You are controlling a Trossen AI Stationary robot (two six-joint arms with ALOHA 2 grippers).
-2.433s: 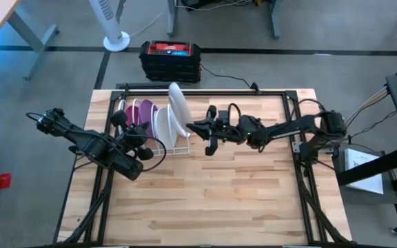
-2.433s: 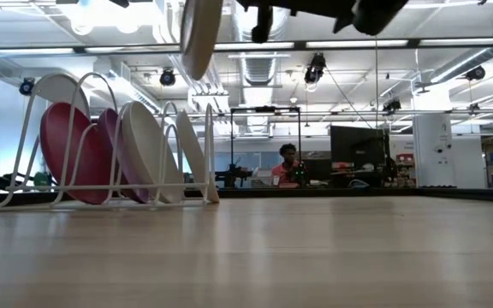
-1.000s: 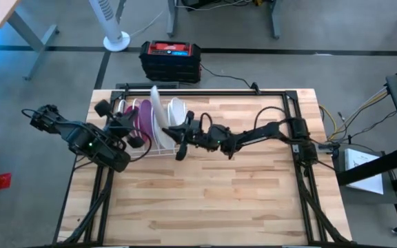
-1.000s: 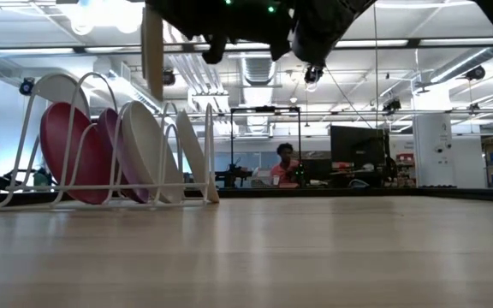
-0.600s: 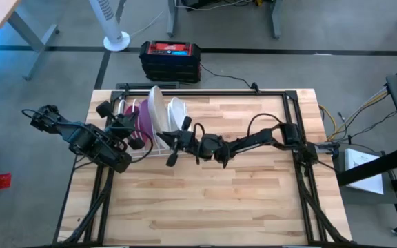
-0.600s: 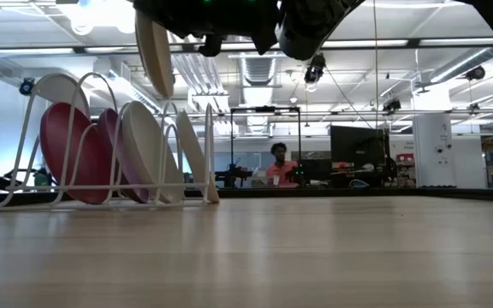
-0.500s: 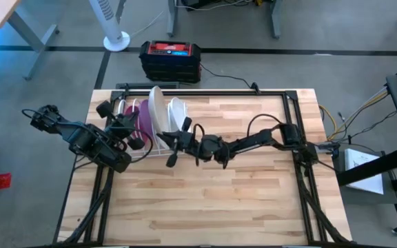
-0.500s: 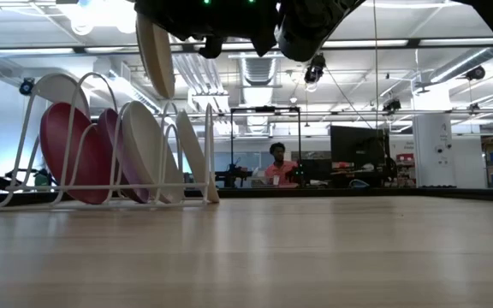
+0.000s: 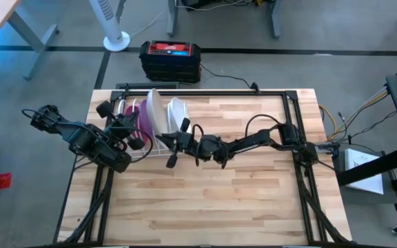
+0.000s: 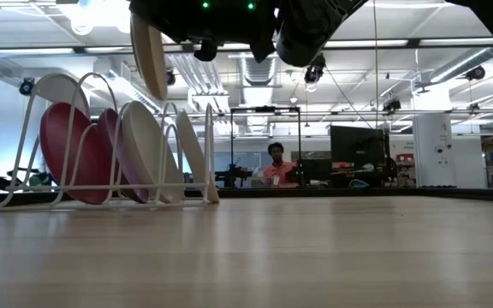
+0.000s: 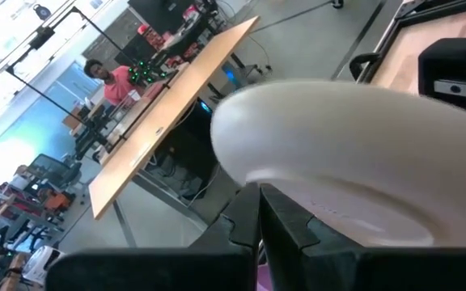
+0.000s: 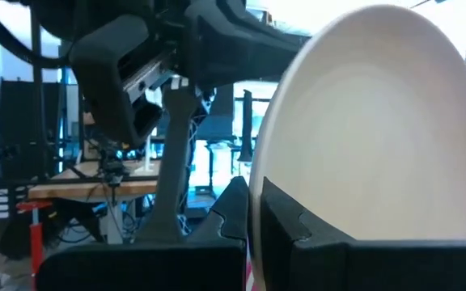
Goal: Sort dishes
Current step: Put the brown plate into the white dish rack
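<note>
While above the rack (image 10: 101,137), right tool (image 9: 173,141) grips plate (image 9: 154,114).

The rack (image 9: 158,143) stands at the table's (image 9: 253,200) back left with plates (image 10: 148,154) upright in it; one plate (image 9: 154,111) hangs above them, between both grippers

Overhead, table-level and two close wrist views, all sharing the held white plate.

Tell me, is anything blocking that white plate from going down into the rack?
Nothing visible blocks it. The right gripper holds the white plate in the air above the rack, over a white dish already standing there.
</note>
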